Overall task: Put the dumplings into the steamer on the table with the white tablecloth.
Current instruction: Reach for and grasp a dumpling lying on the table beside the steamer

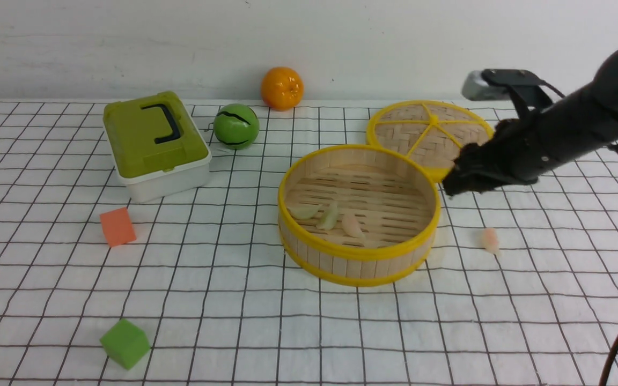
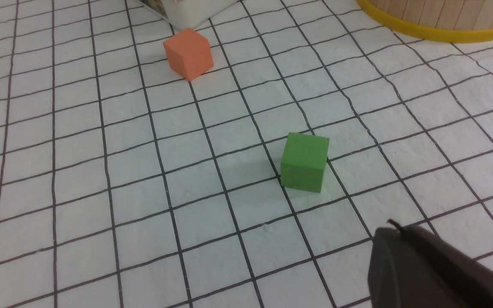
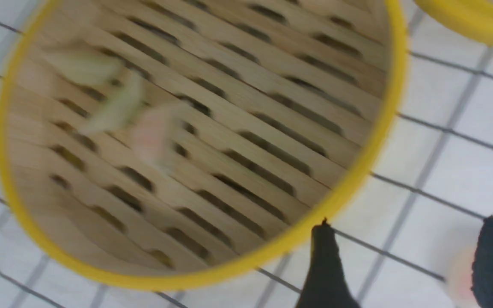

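Note:
The steamer [image 1: 361, 256] stands mid-table on the white tablecloth [image 1: 309, 332]. Three dumplings lie on its slatted floor: two pale green [image 1: 304, 212] [image 1: 329, 217] and one pink [image 1: 352, 225]. A second pink dumpling [image 1: 491, 239] lies on the cloth to the steamer's right. My right gripper [image 1: 453, 185] hangs open and empty above the cloth just past the steamer's right rim [image 3: 357, 171]. In the right wrist view the gripper [image 3: 407, 231] is open, with the loose pink dumpling [image 3: 458, 273] beside one finger. My left gripper [image 2: 390, 233] is shut and empty over bare cloth.
A woven lid [image 1: 429, 134] lies flat behind the steamer, under my right arm. A green-lidded box [image 1: 153, 142], a green ball [image 1: 236, 126] and an orange [image 1: 282, 88] sit at the back. An orange cube [image 1: 117, 227] and a green cube [image 1: 125, 343] lie at the left.

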Available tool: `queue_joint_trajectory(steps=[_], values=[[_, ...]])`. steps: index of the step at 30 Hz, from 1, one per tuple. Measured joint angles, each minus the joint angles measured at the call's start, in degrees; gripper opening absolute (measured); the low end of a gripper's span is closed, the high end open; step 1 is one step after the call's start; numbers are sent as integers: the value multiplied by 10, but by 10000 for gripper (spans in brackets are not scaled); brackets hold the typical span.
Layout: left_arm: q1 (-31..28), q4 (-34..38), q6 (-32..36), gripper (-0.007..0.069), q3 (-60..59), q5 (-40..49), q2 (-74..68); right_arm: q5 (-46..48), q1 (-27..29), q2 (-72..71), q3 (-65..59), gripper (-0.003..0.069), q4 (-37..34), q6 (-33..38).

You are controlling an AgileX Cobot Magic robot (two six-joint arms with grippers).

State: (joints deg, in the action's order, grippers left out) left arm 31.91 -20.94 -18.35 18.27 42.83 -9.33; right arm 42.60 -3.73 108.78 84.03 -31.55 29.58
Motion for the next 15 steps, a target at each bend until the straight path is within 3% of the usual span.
queue_joint_trajectory(steps=[10,15], values=[[0,0,0,-11,0,0,0,-21,14,89,0,393,63,-36],[0,0,-1,-11,0,-1,0,-28,14,108,3,227,64,-39]])
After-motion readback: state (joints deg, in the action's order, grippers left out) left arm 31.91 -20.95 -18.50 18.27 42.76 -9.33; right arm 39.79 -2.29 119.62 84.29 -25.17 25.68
